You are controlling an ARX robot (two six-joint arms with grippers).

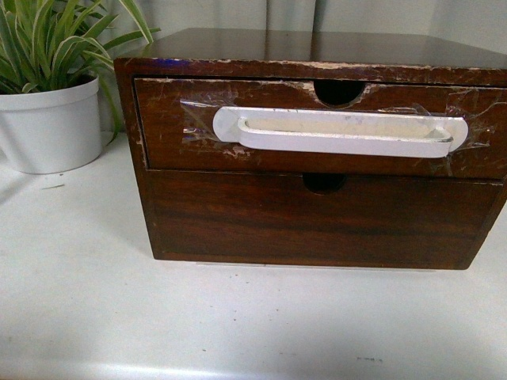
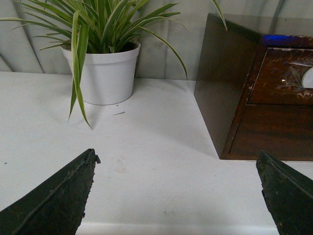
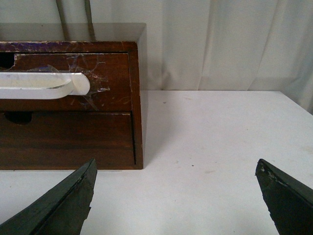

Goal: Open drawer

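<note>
The drawer (image 1: pixel 170 131) is the upper one of a dark brown wooden chest. Its front is scratched, has a long white handle (image 1: pixel 341 131) taped across it and a half-round notch (image 1: pixel 339 91) at its top edge. It sits flush in the chest. It also shows in the left wrist view (image 2: pixel 281 78) and in the right wrist view (image 3: pixel 110 68), with the handle's end (image 3: pixel 68 85). My left gripper (image 2: pixel 176 196) is open and empty over the white table, off the chest's left corner. My right gripper (image 3: pixel 176 196) is open and empty, off the chest's right corner. Neither shows in the front view.
Below it is a plain handle-less drawer (image 1: pixel 317 218) with its own notch. A white pot with a striped green plant (image 1: pixel 51 123) stands left of the chest, also in the left wrist view (image 2: pixel 105 73). The white table (image 1: pixel 198 324) lies in front. A curtain (image 3: pixel 220 44) hangs behind.
</note>
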